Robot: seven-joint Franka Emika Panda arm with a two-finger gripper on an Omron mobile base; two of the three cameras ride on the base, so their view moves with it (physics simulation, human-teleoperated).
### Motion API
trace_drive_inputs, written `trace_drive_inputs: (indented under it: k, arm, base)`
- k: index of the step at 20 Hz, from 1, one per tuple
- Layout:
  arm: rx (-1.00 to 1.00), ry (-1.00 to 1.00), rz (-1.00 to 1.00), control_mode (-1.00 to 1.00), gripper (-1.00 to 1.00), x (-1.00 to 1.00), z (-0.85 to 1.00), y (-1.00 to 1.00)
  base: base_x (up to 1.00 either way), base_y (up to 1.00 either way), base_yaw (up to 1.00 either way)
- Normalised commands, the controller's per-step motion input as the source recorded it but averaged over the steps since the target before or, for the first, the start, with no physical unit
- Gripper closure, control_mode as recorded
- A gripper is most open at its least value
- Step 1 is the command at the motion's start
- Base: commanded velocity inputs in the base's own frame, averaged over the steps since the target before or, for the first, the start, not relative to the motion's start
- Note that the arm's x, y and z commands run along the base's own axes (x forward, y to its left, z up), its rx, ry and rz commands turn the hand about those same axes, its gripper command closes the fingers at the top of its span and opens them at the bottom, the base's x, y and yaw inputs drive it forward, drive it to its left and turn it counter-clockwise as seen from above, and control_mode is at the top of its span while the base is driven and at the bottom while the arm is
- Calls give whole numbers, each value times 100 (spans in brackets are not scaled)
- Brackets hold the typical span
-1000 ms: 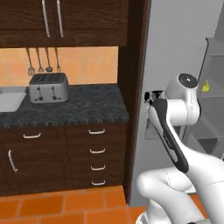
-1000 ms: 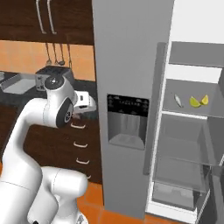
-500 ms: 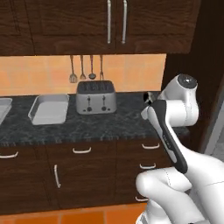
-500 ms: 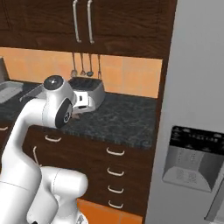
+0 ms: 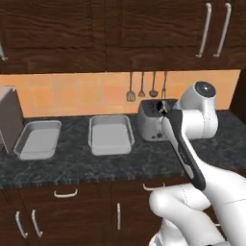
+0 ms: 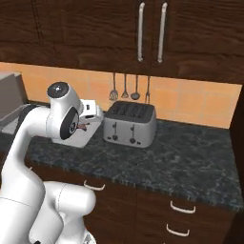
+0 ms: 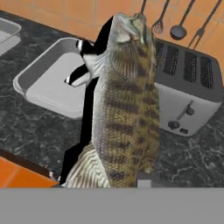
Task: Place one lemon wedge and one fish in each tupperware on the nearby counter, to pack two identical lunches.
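The gripper (image 7: 131,177) is clamped on a striped, scaly fish (image 7: 124,100), held in the air over the counter (image 7: 39,131), near the toaster (image 7: 183,87). Both tupperware trays (image 5: 111,134) (image 5: 38,139) sit empty. The fish looks long, slick and floppy (likely to swing), so a mid-body hold seems safest.

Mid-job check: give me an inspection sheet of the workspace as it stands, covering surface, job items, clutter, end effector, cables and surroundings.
Surface: black-grey speckled stone counter, dark wood drawers below.
Job's things: two shallow light-grey rectangular trays, left tray and right tray, both look bare; brown-striped scaly fish at the end effector. No lemon wedge seen.
Clutter: silver four-slot toaster right of the trays; tall grey appliance at far left.
End effector: closed on the fish, raised near the toaster.
Cables: nothing seen.
Surroundings: orange tiled backsplash, hanging utensils, dark upper cabinets.
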Motion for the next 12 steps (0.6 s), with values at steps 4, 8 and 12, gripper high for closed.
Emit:
trace_drive_inputs:
  k: [4,8,12]
  arm:
    - [0,0,0,100,100,0,0,0]
    - [0,0,0,100,100,0,0,0]
    - [-2,1,0,-100,100,0,-18,0]
  base:
    - [76,100,-2]
    - [52,100,-1]
    - [7,47,0]
